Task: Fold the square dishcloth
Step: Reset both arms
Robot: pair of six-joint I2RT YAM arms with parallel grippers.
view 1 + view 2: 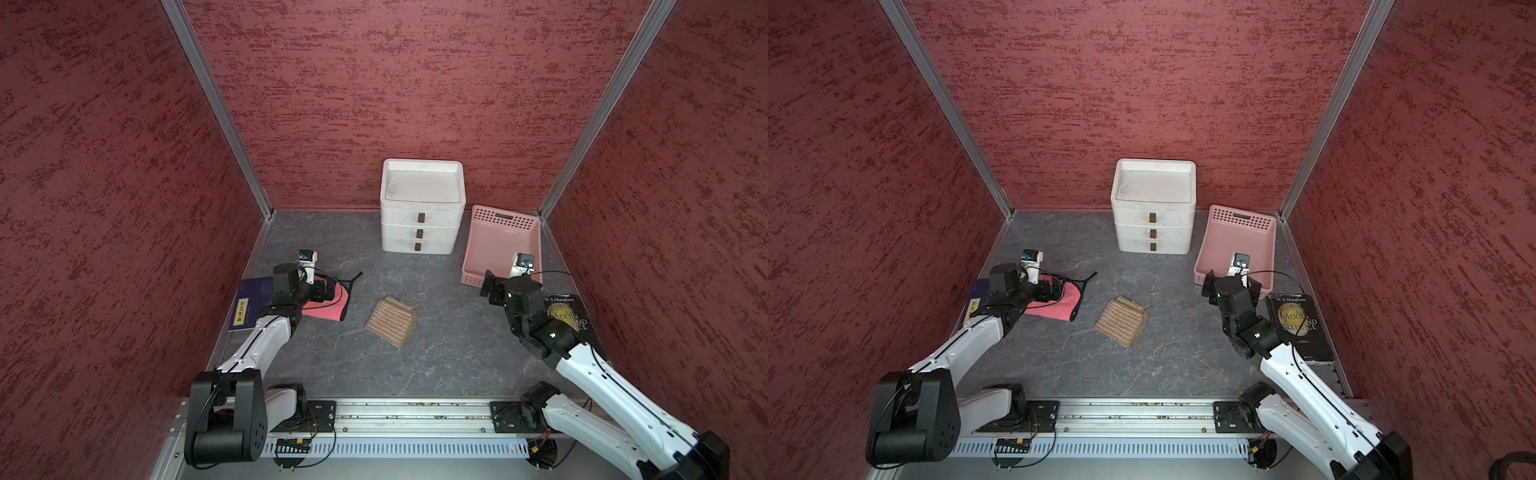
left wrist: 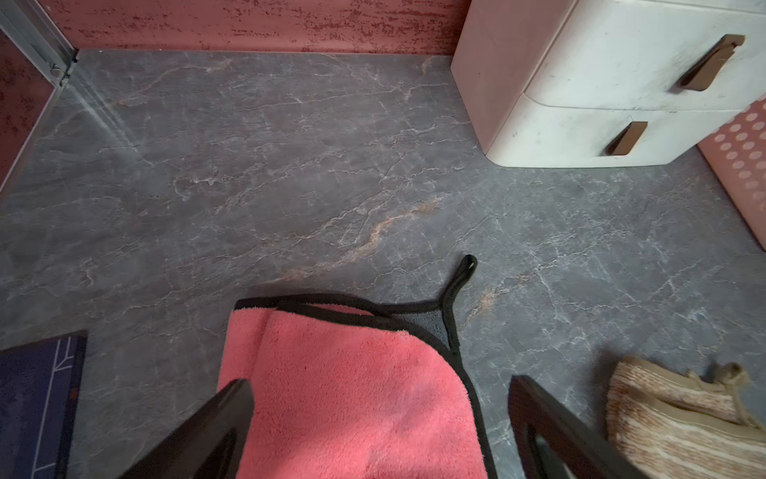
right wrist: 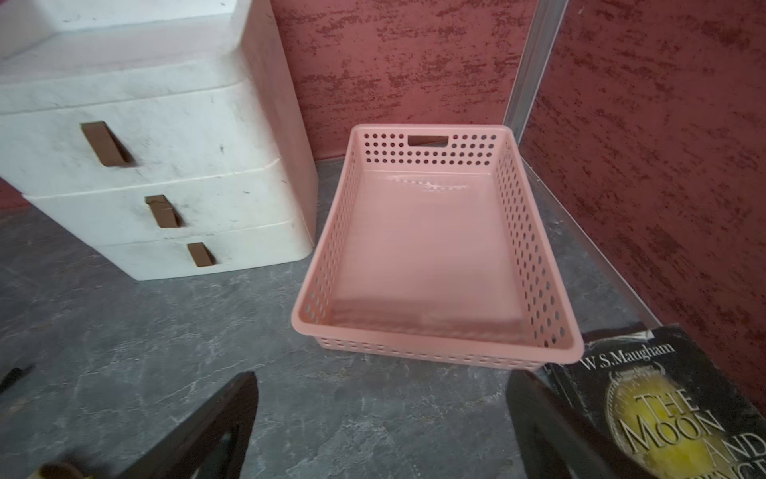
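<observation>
The white three-drawer plastic cabinet (image 1: 419,224) stands at the back wall, ahead of both arms. The pink perforated plastic basket (image 3: 534,249) sits just ahead of the right gripper (image 3: 383,375). A black paperback book (image 1: 1300,328) lies to that gripper's right, and a dark blue book (image 1: 249,303) lies to the left of the left gripper (image 2: 381,383).

A coral-pink plush cloth with black trim (image 2: 352,394), doubled over, lies beneath the left gripper. That gripper's jaws stand wide with nothing in them, and the right gripper's jaws are equally wide and empty.

We take the tan striped woven cloth (image 1: 392,320) to be the square dishcloth. It lies on the grey marble-patterned table (image 1: 415,374) between the grippers, near the left gripper on its right and well apart from the right gripper on its left. It already looks folded into a compact packet, its longer side skewed to the table edges. We judge the left arm nearer.
</observation>
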